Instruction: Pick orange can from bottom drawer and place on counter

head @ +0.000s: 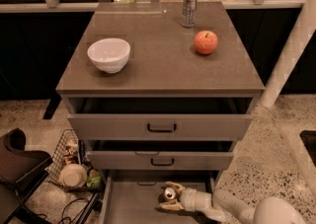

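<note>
Far left on the speckled stone floor (276, 134) you have a dark brown seat (17, 161), and just right of it a black wire basket (64, 151) full of clutter too small to name. The grey drawer cabinet comes next, and its flat grey-brown counter (158, 70) carries three things. A round white ceramic bowl (109, 54) sits upright at the left. A tall slim silver can (189, 7) stands upright near the back edge, right of centre. A round red-orange apple (206, 42) is just in front of that can, slightly to its right and apart from it. Below the counter, the grey top drawer (113, 127) and grey middle drawer (118, 160), each with a dark handle, are both pulled partly out. The wide grey bottom drawer (131, 204) is open the furthest, with its flat floor showing. Your task item, the short orange can (171, 193) with a shiny silver top, is inside that bottom drawer, right of centre, with its top tilted toward the camera. Your two-finger gripper (166, 197) is down in the same drawer, one tan finger (175, 186) on each side of the can, closing onto it. The white arm (217, 204) comes in from the lower right corner. Far right, a white pole (291, 53) leans up from the floor beside the cabinet.
</note>
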`<state>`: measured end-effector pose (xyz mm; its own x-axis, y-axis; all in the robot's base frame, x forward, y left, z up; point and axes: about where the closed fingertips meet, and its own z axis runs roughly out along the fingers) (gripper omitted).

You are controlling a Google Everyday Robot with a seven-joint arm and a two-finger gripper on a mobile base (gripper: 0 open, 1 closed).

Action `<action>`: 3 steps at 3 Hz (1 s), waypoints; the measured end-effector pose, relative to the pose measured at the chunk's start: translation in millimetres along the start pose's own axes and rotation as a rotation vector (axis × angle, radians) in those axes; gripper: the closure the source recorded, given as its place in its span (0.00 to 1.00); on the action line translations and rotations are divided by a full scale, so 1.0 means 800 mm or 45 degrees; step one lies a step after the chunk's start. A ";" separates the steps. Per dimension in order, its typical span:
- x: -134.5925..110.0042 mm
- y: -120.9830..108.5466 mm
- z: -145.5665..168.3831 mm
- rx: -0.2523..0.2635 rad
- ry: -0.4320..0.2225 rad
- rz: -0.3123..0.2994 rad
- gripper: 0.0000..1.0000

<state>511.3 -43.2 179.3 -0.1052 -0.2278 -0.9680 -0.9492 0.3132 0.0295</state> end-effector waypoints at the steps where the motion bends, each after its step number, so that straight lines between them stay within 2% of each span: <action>1: 0.000 0.002 0.003 -0.004 -0.002 0.001 0.63; 2: -0.001 0.003 0.005 -0.007 -0.004 0.003 0.85; 3: -0.002 0.005 0.008 -0.012 -0.007 0.004 1.00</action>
<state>509.5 -36.2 179.2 -0.1068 -0.2215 -0.9693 -0.9515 0.3056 0.0350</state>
